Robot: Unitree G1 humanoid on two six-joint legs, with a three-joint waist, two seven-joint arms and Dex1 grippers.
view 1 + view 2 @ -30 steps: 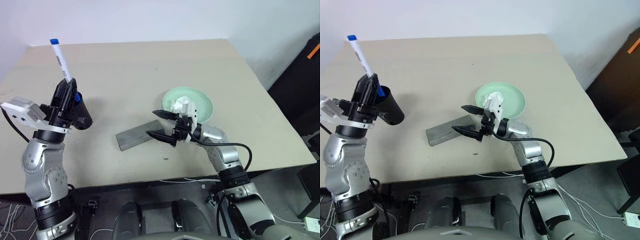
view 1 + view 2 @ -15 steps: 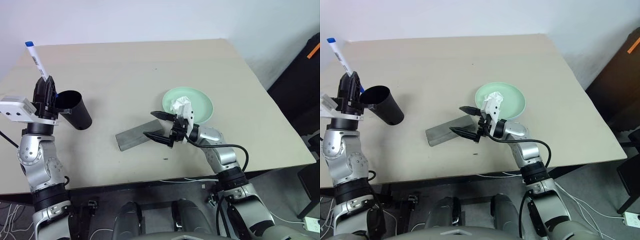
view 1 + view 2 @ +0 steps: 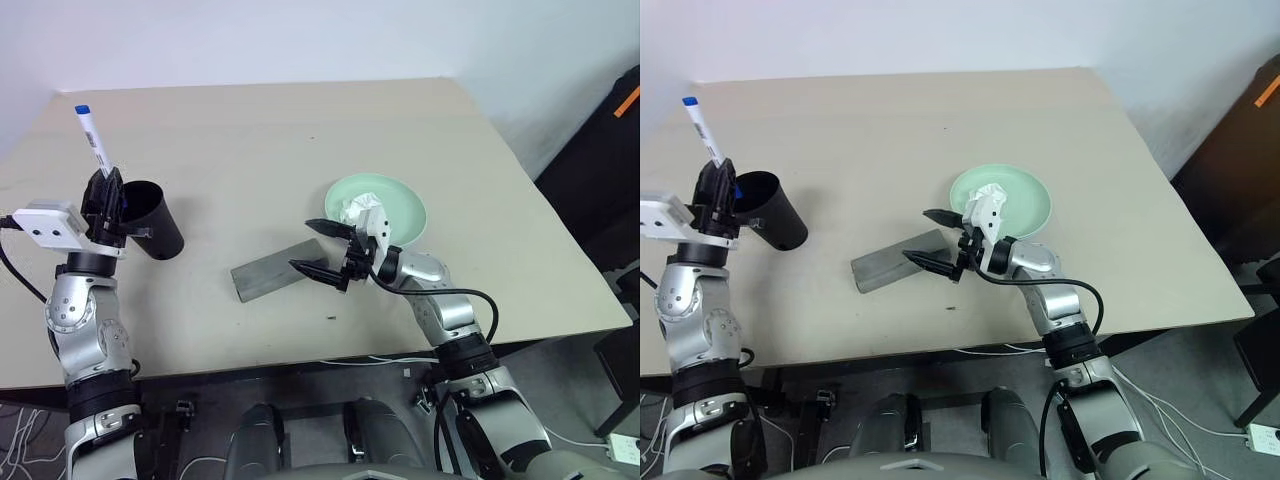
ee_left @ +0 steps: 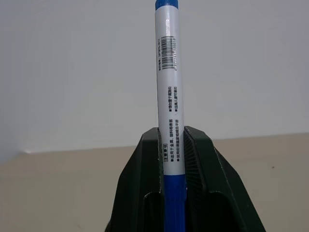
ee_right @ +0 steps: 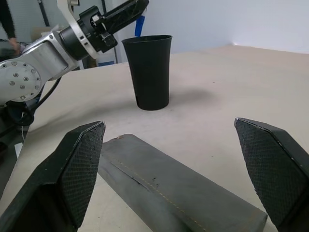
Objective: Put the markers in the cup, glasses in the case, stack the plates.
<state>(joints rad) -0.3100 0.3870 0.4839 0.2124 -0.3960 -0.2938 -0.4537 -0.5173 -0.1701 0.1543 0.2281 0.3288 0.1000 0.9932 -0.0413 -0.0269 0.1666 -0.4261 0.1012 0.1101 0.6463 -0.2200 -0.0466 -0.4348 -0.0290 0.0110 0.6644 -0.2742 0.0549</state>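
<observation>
The beige worktop (image 3: 300, 130) carries everything, with a flat grey glasses case (image 3: 272, 271) lying closed near its middle toward the front edge. To the right of the case sits a pale mint green plate (image 3: 400, 203) with a crumpled white tissue (image 3: 358, 210) resting in it. Well apart on the left stands the black tapered cup (image 3: 152, 218), upright with its open rim up. The right hand (image 3: 322, 248) hovers level just over the right end of the case, its two black fingers spread wide and grasping nothing; in its wrist view the case (image 5: 178, 193) lies between the fingers and the cup (image 5: 148, 71) stands beyond. The left hand (image 3: 105, 190) is raised just beside the cup's rim on its left side, clenched on a marker (image 3: 94, 139). The marker has a white barrel with black print and stands nearly upright, its blue cap pointing up, its lower end pinched between the fingers (image 4: 203, 164).
</observation>
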